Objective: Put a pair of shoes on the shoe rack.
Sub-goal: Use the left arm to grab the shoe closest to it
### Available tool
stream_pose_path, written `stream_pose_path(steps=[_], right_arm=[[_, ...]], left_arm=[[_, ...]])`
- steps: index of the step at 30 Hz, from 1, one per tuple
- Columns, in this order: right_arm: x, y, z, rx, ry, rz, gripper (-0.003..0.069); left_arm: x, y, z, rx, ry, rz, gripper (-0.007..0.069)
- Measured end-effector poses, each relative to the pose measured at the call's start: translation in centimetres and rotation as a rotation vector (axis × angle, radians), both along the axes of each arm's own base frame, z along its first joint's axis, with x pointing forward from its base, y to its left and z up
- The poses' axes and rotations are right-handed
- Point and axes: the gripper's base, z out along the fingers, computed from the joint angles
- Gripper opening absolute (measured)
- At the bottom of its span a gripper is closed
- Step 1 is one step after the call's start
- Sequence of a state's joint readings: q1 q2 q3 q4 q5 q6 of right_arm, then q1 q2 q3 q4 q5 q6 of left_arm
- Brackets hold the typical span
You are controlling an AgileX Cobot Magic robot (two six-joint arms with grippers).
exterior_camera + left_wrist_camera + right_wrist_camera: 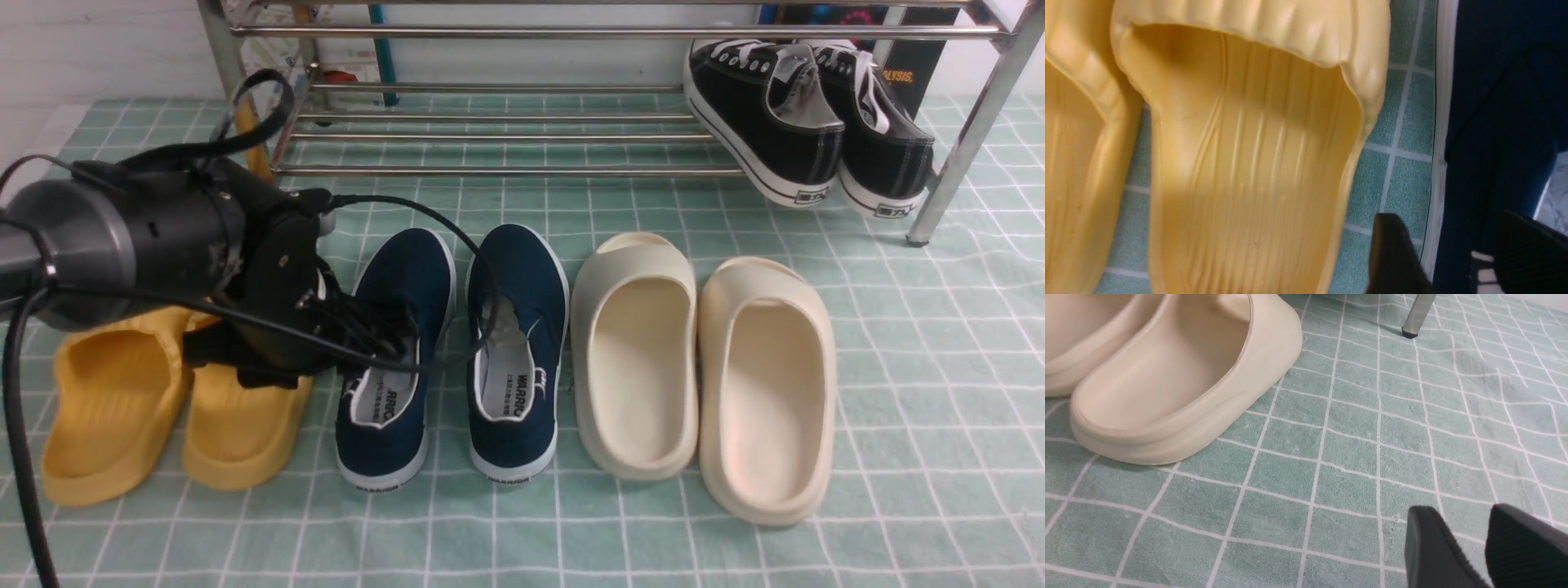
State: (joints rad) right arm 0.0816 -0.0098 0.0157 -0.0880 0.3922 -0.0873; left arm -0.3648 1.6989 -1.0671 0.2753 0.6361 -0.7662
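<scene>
Two navy-blue slip-on shoes stand side by side on the checked cloth, the left one [408, 278] and the right one [522, 286]. The chrome shoe rack [490, 170] stands behind them. My left gripper [1449, 216] is low over the left navy shoe [1494, 102], open. Its jaws straddle that shoe's side wall, one finger [1392, 253] outside over the cloth and the other finger [1531, 253] over the opening. In the front view the arm's body and cables hide the fingers. My right gripper [1461, 508] hangs open over bare cloth with nothing between its fingers; the front view does not show it.
Two yellow slippers [114, 400] lie left of the navy shoes, under my left arm. Two cream slippers [637, 351] lie on the right. A pair of black lace-up sneakers [767, 122] leans on the rack's right end. A rack leg [1414, 314] stands beyond the cream slipper [1180, 375].
</scene>
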Motion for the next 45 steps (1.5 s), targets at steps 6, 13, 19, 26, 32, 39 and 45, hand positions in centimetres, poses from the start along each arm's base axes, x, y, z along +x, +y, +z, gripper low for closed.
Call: stream_pose_path(steps=[6,13,19,26,32,39,45], right_arm=[[0.0,0.0,0.0,0.000,0.000,0.000,0.0246],[0.0,0.0,0.0,0.000,0.000,0.000,0.0246],[0.0,0.0,0.0,-0.001,0.000,0.000,0.0246],[0.0,0.0,0.0,-0.001,0.000,0.000,0.0246],[0.0,0.0,0.0,-0.002,0.000,0.001,0.0246],[0.0,0.0,0.0,-0.002,0.000,0.001,0.0246],[0.0,0.0,0.0,-0.002,0.000,0.001,0.0246]], left_arm=[[0.9,-0.5,-2.1,-0.004,0.022,-0.001,0.0314],[1.0,-0.9,-1.5,-0.001,0.007,-0.034,-0.0013],[1.3,-0.3,2.6,0.039,-0.022,-0.023,-0.0014],[2.4,-0.6,7.2,0.024,-0.120,-0.034,-0.0014],[1.6,-0.7,6.1,0.038,-0.003,-0.095,-0.0014],[1.8,-1.6,3.1,0.011,0.117,-0.191,0.0074],[2.7,-1.9,-0.2,0.041,0.197,-0.196,0.0303]])
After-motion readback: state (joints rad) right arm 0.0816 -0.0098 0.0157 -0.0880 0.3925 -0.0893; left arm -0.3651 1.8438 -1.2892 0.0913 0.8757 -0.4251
